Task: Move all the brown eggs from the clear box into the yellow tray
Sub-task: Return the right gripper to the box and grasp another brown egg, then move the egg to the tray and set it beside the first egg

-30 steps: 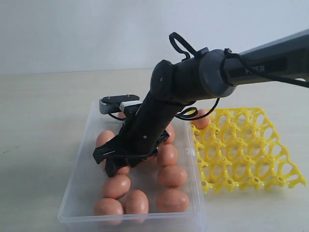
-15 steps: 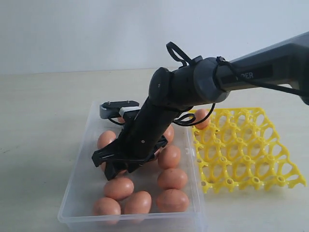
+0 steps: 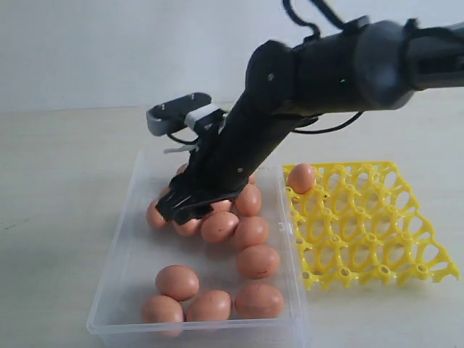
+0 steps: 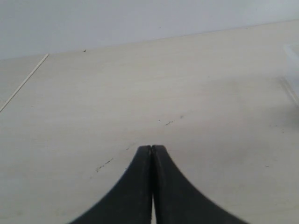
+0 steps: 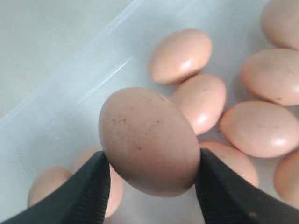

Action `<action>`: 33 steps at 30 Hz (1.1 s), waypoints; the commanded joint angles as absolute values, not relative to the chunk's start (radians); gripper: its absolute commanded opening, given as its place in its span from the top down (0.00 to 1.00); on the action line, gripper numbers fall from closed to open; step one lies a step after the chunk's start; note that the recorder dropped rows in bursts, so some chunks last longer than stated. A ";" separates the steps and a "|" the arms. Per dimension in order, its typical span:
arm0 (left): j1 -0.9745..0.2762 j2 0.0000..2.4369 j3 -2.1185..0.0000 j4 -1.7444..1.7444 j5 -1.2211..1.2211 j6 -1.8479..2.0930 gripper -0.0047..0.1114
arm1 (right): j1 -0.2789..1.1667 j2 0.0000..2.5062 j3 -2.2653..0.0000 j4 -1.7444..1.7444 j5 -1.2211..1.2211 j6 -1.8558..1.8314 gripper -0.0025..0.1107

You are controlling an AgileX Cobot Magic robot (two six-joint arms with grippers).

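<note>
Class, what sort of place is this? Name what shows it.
Likely a robotics lab bench: bare tabletop, blank wall, robot arm holding a brown egg over a clear box.

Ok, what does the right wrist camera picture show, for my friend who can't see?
A brown egg is pinched between the black fingers of the right gripper, held over the clear box. More brown eggs lie on the box floor underneath.

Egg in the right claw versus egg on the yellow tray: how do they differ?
The held egg is pinched by the right claw; the tray egg is untouched. The held egg hangs over the clear box; the tray egg sits in a corner cup of the yellow tray. Both are brown.
</note>
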State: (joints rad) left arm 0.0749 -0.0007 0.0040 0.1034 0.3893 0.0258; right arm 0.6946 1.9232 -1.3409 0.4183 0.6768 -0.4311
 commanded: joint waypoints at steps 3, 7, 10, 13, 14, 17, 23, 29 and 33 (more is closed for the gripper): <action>0.070 0.000 0.000 0.103 0.380 0.022 0.96 | 0.608 1.687 -1.234 0.246 0.671 -0.366 0.98; 0.070 0.000 0.000 0.103 0.380 0.022 0.96 | 0.495 1.658 -1.229 0.145 0.803 -0.289 0.98; 0.070 0.000 0.000 0.103 0.380 0.022 0.96 | 0.465 1.654 -1.229 0.139 0.819 -0.285 0.98; 0.070 0.000 0.000 0.103 0.380 0.022 0.96 | 0.463 1.655 -1.229 0.099 0.836 -0.261 0.98; 0.070 0.000 0.000 0.103 0.380 0.022 0.96 | 0.457 1.655 -1.229 0.057 0.848 -0.220 0.98; 0.070 0.000 0.000 0.103 0.380 0.022 0.96 | 0.423 1.656 -1.229 -0.022 0.884 -0.147 0.98; 0.070 0.000 0.000 0.103 0.380 0.022 0.96 | 0.376 1.690 -1.229 -0.162 0.914 -0.046 0.98; 0.070 0.000 0.000 0.103 0.380 0.022 0.96 | 0.376 1.730 -1.229 -0.446 0.890 0.092 0.98; 0.070 0.000 0.000 0.103 0.380 0.022 0.96 | 0.376 1.736 -1.229 -0.486 0.812 0.102 0.98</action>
State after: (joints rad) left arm 0.0749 -0.0007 0.0040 0.1034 0.3893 0.0258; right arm 0.3815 1.7367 -1.2307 -0.4490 0.8682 0.0861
